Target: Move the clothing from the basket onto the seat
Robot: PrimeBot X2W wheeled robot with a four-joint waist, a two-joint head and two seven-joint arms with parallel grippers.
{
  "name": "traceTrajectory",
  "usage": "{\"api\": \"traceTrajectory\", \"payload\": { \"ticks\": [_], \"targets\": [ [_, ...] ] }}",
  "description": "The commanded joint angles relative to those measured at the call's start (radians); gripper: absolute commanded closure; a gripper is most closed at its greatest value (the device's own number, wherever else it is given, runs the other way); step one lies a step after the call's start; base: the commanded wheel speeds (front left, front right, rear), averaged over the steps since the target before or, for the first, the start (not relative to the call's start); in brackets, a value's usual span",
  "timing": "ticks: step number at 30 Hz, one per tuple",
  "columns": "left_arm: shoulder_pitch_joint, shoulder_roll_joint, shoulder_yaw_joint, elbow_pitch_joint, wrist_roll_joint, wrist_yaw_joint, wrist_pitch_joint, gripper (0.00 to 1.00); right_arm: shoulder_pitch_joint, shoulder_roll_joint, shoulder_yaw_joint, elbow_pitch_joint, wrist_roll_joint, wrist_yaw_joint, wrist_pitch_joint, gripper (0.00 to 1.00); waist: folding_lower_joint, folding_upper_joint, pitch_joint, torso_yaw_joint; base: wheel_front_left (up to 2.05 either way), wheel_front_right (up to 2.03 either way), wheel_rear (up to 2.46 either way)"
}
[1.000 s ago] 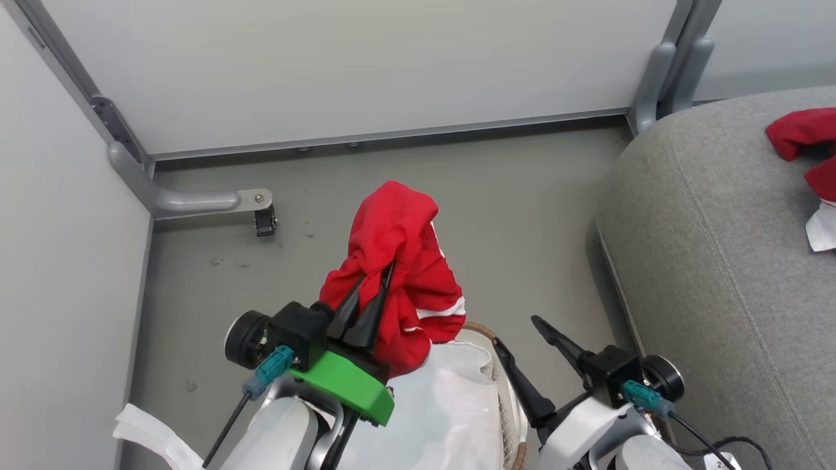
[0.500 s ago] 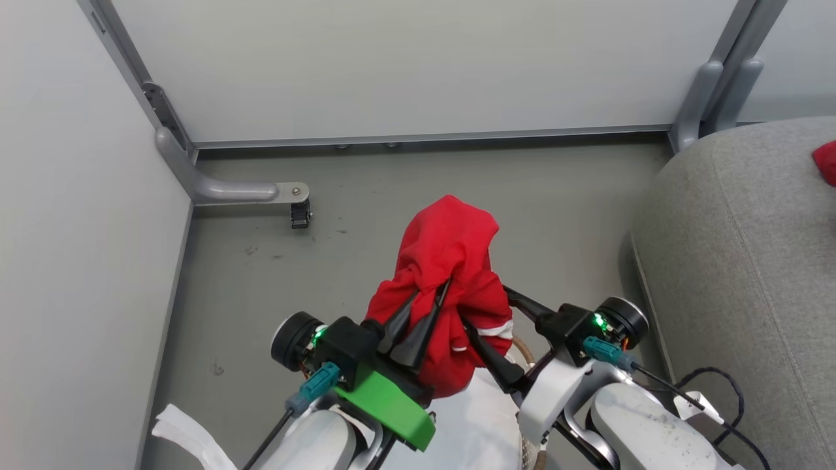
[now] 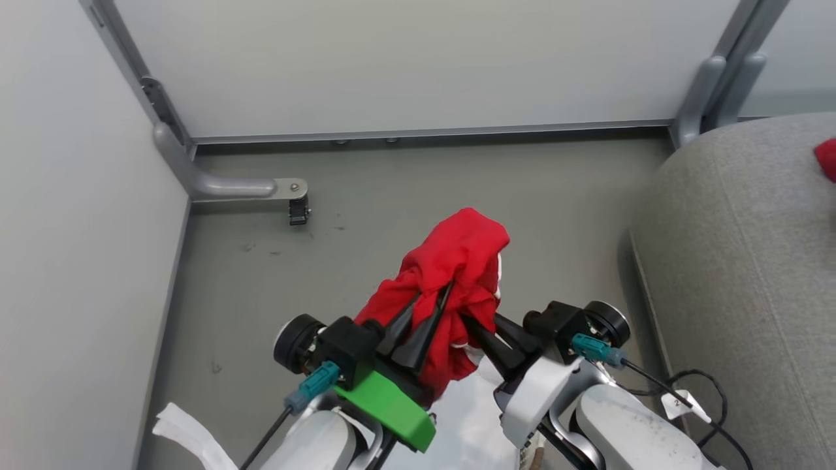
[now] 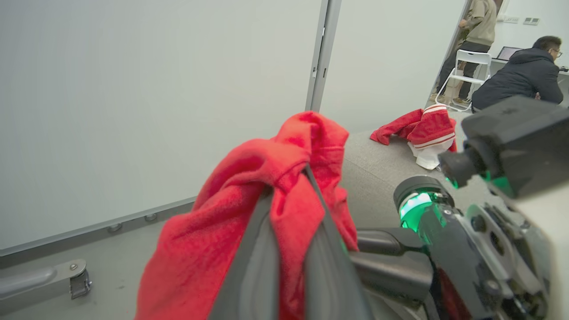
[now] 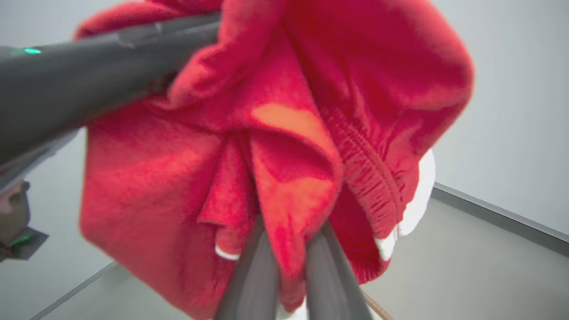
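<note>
Grey floor (image 3: 405,189) beside seat (image 3: 738,261) (white walls (image 3: 392,65))

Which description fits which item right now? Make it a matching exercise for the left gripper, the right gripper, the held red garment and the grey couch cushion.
Items
1. left gripper
2. right gripper
3. red garment
4. grey couch cushion

Descriptions
A. at the head view's right, with a second red-and-white garment lying on it
B. lifted above the grey floor, pinched from two sides
C. green bracket at its wrist, shut on the fabric
D. no green bracket, shut on the fabric from the right

Pairs: 1-C, 2-D, 3-B, 4-A
</note>
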Motion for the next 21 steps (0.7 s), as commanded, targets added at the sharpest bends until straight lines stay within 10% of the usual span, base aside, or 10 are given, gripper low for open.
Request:
{"api": "traceTrajectory", "payload": {
  "ticks": [1, 21],
  "targets": [
    [0.014, 0.004, 0.013, 0.003, 0.007, -0.003, -0.003, 0.00, 0.025, -0.002, -0.011, -0.008, 0.000, -0.001, -0.002, 1.00, 0.0001, 0.0000, 0.000, -0.041, 0.00, 0.00, 0.00],
    [0.014, 0.026, 0.063, 0.037, 0.032, -0.003, -0.002, 0.00, 0.161, 0.009, -0.191, -0.109, -0.045, -0.001, -0.002, 1.00, 0.0001, 0.0000, 0.063, -0.485, 0.00, 0.00, 0.00]
  ]
}}
